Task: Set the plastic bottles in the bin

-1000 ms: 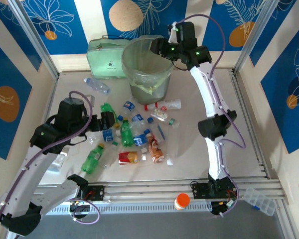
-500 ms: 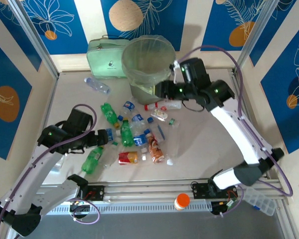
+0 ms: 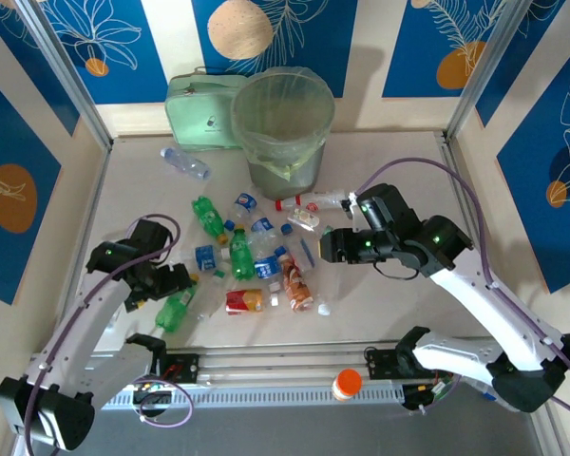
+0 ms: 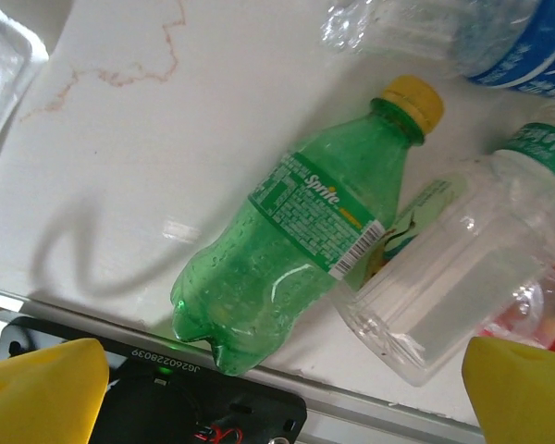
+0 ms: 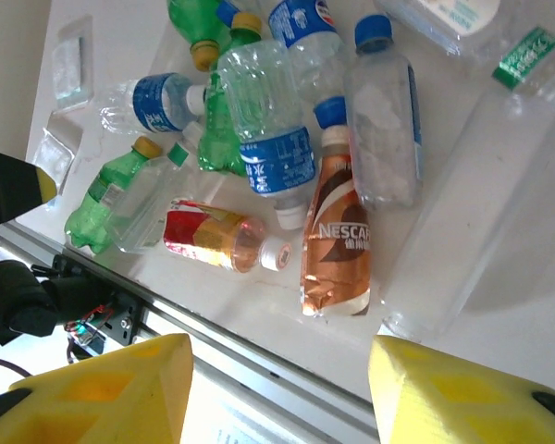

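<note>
Several plastic bottles (image 3: 256, 256) lie in a heap mid-table, green ones and clear ones with blue, red or brown labels. The bin (image 3: 266, 142), round and bag-lined, stands behind them. My left gripper (image 3: 176, 280) (image 4: 282, 384) is open just above a lying green Sprite bottle (image 4: 305, 240) (image 3: 176, 306), and a clear bottle (image 4: 453, 268) rests against that one. My right gripper (image 3: 328, 245) (image 5: 279, 388) hovers at the heap's right side. Its jaws stand apart with nothing between them. Below it lie a brown Nescafe bottle (image 5: 338, 250) and a red-labelled bottle (image 5: 213, 239).
A mint-green case (image 3: 195, 109) stands left of the bin. One clear bottle (image 3: 185, 163) lies alone at the far left, another (image 3: 313, 201) beside the bin. An orange-capped jar (image 3: 347, 384) and a clear box (image 3: 494, 383) sit by the near rail (image 3: 294, 366).
My right arm has swung down from over the bin to hover above the table, right of the heap. My left gripper has dropped towards the near edge, over the green Sprite bottle.
</note>
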You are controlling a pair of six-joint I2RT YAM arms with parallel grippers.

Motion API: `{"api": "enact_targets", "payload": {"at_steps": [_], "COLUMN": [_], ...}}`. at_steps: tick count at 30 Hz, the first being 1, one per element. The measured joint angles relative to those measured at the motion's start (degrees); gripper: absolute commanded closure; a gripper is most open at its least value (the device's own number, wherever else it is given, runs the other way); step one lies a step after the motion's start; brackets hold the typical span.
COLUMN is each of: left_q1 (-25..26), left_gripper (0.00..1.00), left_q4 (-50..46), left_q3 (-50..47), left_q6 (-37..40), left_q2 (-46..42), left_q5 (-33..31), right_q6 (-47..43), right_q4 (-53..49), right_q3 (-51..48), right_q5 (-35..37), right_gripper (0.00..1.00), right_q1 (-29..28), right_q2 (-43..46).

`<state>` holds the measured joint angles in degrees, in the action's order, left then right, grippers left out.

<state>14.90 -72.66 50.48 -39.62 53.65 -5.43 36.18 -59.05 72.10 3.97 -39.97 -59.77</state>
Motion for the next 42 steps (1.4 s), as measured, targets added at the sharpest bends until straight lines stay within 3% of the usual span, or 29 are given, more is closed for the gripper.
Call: {"api": "enact_targets", "payload": {"at_steps": [22,42], "left_q1": [-1.3,-1.3], "left_gripper": [0.01,0.22], "left_q4": [8.8,15.8], "left_q3": [-7.9,-13.0], "left_q6": [-4.3,-8.3], "left_q2": [8.5,10.2], "left_q5": [3.3,8.5], "right_q6": [1.1,-0.6], "right_q4": [0.1,0.8], "right_q3": [-2.7,-3.2], "right_q5": [-6.7,-11.1], "right_gripper": [0.44,0.44], "right_q1": [4.3,6.4], "right_q2": [3.1,3.5]}}
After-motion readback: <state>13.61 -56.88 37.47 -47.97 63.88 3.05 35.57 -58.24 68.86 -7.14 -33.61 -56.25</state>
